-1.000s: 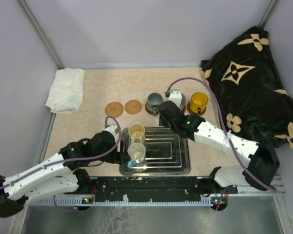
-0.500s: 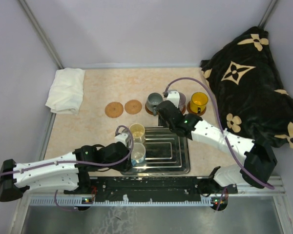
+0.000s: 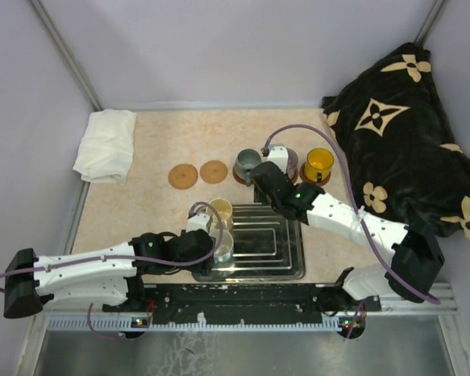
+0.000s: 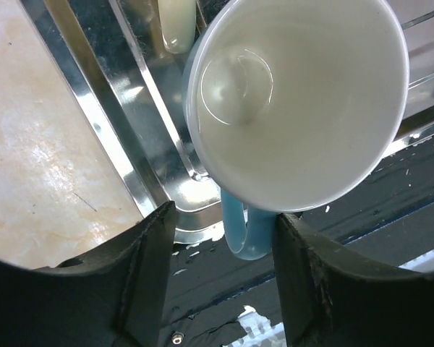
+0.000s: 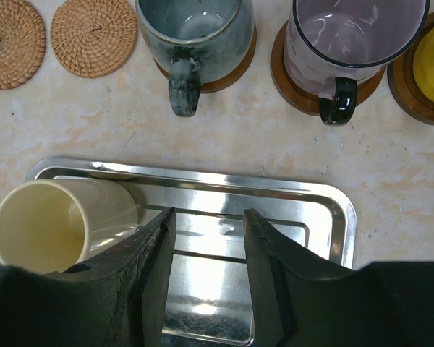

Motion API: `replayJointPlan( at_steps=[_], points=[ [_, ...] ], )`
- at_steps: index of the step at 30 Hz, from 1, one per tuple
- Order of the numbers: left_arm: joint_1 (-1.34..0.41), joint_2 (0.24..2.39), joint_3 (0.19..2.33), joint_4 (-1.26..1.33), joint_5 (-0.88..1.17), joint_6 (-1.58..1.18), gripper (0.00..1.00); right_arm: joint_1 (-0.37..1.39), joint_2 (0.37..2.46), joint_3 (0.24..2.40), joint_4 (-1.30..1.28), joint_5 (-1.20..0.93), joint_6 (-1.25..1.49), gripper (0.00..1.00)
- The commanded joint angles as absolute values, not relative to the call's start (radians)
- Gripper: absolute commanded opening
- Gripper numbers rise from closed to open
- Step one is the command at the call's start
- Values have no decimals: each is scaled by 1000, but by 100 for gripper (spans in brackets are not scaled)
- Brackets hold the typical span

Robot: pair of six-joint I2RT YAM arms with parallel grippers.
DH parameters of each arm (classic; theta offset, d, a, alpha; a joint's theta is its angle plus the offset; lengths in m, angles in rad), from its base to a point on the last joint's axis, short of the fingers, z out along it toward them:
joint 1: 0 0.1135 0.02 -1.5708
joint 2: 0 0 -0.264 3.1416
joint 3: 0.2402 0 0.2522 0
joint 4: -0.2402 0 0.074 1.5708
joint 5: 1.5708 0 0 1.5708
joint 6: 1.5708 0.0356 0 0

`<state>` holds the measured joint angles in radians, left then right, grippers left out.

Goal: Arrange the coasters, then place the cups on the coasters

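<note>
The white-lined, pale-blue ceramic cup sits directly ahead of the left pincer. Its blue handle points straight back into the gap between the black fingers, which stand apart on either side with no clamp on it showing. It rests on the rectangular metal tray beneath; the right pincer, parted and empty, is farther off.
</note>
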<state>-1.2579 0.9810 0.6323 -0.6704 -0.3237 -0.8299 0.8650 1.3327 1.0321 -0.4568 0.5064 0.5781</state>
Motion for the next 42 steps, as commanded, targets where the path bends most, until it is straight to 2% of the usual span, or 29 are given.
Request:
replayJointPlan(
  at_steps=[1, 12, 15, 18, 32, 36, 42],
  points=[
    [-1266, 983, 658, -649, -365, -816, 60, 852, 1318, 1042, -422, 517, 574, 43],
    [-1266, 1017, 663, -618, -355, -792, 62, 851, 1315, 1034, -414, 513, 575, 43],
    [-1266, 1026, 663, -611, -345, -785, 49, 852, 1315, 1033, -415, 514, 576, 43],
    [-1266, 1030, 661, -607, -343, -788, 28, 852, 1315, 1030, -413, 512, 575, 43],
    [-1329, 982, 639, -656, -273, -822, 5, 852, 1313, 1014, -403, 500, 584, 41],
    [-1390, 970, 697, -741, -337, -853, 1, 853, 1319, 1013, -391, 494, 586, 39],
    [-1408, 968, 904, -842, -522, -810, 0, 851, 1287, 993, -369, 540, 581, 37]
  ],
)
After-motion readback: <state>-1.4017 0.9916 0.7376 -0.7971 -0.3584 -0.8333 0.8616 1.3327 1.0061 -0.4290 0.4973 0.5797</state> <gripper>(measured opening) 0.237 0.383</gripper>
